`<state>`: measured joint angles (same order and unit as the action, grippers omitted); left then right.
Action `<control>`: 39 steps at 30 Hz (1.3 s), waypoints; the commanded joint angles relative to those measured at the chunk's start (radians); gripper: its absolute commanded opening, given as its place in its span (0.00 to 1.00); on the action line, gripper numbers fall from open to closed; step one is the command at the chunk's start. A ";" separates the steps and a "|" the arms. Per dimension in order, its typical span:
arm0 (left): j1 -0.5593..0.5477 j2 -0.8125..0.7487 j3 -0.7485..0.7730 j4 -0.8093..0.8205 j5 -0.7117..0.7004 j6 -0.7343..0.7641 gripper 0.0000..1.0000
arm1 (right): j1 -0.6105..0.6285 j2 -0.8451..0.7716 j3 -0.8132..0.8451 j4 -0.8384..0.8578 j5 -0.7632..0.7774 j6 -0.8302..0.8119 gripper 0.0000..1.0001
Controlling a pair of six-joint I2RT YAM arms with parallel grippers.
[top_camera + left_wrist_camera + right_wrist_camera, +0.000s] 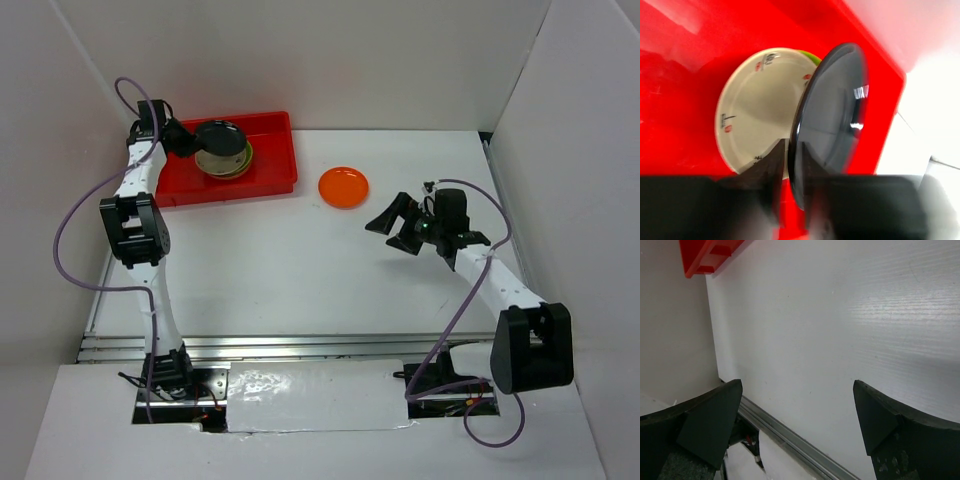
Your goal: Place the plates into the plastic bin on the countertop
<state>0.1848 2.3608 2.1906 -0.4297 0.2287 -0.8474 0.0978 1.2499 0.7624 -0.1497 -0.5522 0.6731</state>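
White flat countertop [300,260] carried the shallow red plastic bin [272,172] at its far-left corner. Right gripper [395,225] hung over the right side, jaws wide apart. Left gripper [788,170] was clamped on a round black plate [832,115], tilted above a cream plate [755,110] lying in the bin. One round orange plate [343,187] sat just right of the bin.

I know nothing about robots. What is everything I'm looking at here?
plastic bin: one, red, far left of countertop
black plate: one, black, tilted over the bin, held by left pincer
cream plate: one, cream, lying in the bin
lime green plate: one, green, rim showing under cream plate
orange plate: one, orange, on countertop right of bin
countertop: one, white
metal rail: one, grey, front edge
left pincer: one, dark, shut on black plate
right pincer: one, dark, open over bare countertop
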 commanded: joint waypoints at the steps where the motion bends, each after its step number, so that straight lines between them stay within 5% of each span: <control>1: 0.007 -0.018 0.037 -0.023 0.015 -0.016 0.38 | -0.004 0.019 0.012 0.068 -0.035 -0.017 1.00; 3: 0.005 -0.041 0.023 -0.041 -0.008 -0.012 0.68 | -0.003 0.026 0.020 0.071 -0.029 -0.015 1.00; 4: 0.005 -0.072 0.012 -0.037 -0.012 -0.010 0.71 | -0.001 0.031 0.032 0.071 -0.025 -0.012 1.00; 11: -0.002 -0.233 -0.106 -0.033 -0.046 -0.010 0.76 | 0.013 0.184 0.155 0.081 0.065 0.014 1.00; 17: -0.086 -0.437 -0.189 -0.162 -0.170 0.094 0.92 | 0.029 0.593 0.555 -0.103 0.253 0.022 1.00; 27: -0.113 -0.972 -0.735 -0.078 -0.140 0.119 0.97 | 0.048 0.928 0.885 -0.237 0.279 0.053 0.95; 31: -0.128 -1.084 -0.795 -0.096 -0.072 0.174 0.99 | 0.049 0.980 0.980 -0.264 0.264 0.049 0.71; 39: -0.173 -1.146 -0.854 -0.107 -0.052 0.217 0.99 | 0.057 1.060 1.043 -0.332 0.285 0.075 0.42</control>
<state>0.0223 1.2385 1.3457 -0.5606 0.1432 -0.6762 0.1444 2.2868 1.7687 -0.4286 -0.2840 0.7376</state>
